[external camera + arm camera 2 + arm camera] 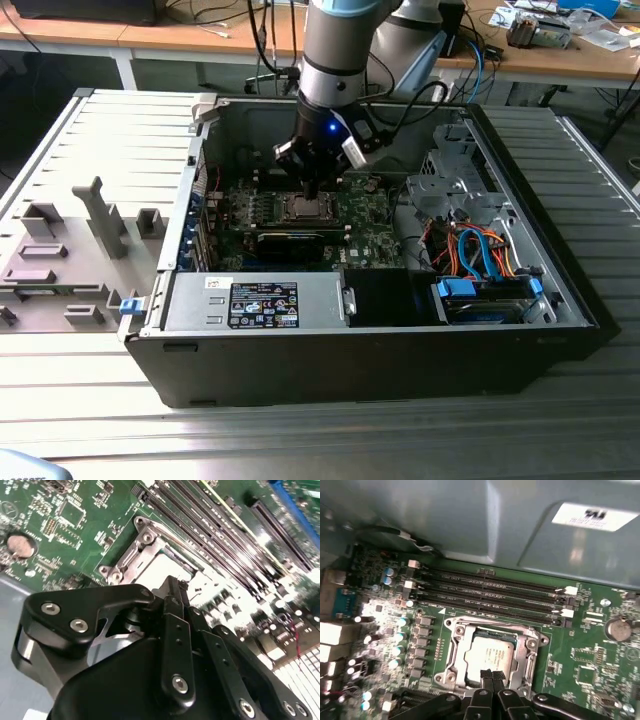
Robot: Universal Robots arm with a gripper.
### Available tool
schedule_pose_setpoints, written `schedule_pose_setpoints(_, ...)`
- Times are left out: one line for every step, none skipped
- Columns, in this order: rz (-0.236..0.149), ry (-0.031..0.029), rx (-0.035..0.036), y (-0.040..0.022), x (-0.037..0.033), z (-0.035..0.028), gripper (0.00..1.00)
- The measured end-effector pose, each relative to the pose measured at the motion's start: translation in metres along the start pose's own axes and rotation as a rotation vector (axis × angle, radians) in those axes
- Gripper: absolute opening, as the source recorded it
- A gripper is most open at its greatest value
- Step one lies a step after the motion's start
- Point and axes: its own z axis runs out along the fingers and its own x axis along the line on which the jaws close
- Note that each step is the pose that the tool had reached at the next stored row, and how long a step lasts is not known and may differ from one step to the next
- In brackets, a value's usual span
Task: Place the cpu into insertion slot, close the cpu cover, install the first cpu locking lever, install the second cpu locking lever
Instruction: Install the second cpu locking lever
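Gripper [491,676], fingers pressed together holding nothing, hangs at the cpu's [490,656] near edge inside the cpu cover [527,652].

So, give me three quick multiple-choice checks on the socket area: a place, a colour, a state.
1. Where is the cpu?
A. in the insertion slot
B. between the fingers
C. on the bench

2. What colour is the circuit board?
A. blue
B. green
C. red

3. How is the cpu cover?
A. standing upright
B. removed
C. lying flat around the cpu

Answers:
1. A: its silver top sits inside the socket, with the gripper just above its edge.
2. B: the first wrist view shows green all round the socket.
3. C: the frame lies level, and the chip shows through its window.
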Motion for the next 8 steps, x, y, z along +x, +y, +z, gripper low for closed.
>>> schedule_pose_setpoints(0.0, -0.0001, 0.0001, 0.0003, 0.0002, -0.0039, 0.11)
schedule_pose_setpoints(0.0, 0.0, 0.0002, 0.0005, 0.0004, -0.007, 0.11)
schedule_pose_setpoints(0.0, -0.0001, 0.0001, 0.0007, 0.0006, -0.0096, 0.11)
schedule_pose_setpoints(0.0, 0.0, 0.0003, 0.0008, 0.0007, -0.0114, 0.11)
schedule_pose_setpoints(0.0, -0.0002, 0.0, 0.0009, 0.0007, -0.0125, 0.11)
schedule_pose_setpoints(0.0, -0.0003, -0.0001, 0.0009, 0.0007, -0.0125, 0.11)
schedule_pose_setpoints(0.0, -0.0001, 0.0002, 0.0008, 0.0008, -0.0126, 0.11)
schedule_pose_setpoints(0.0, -0.0001, 0.0002, 0.0009, 0.0008, -0.0127, 0.11)
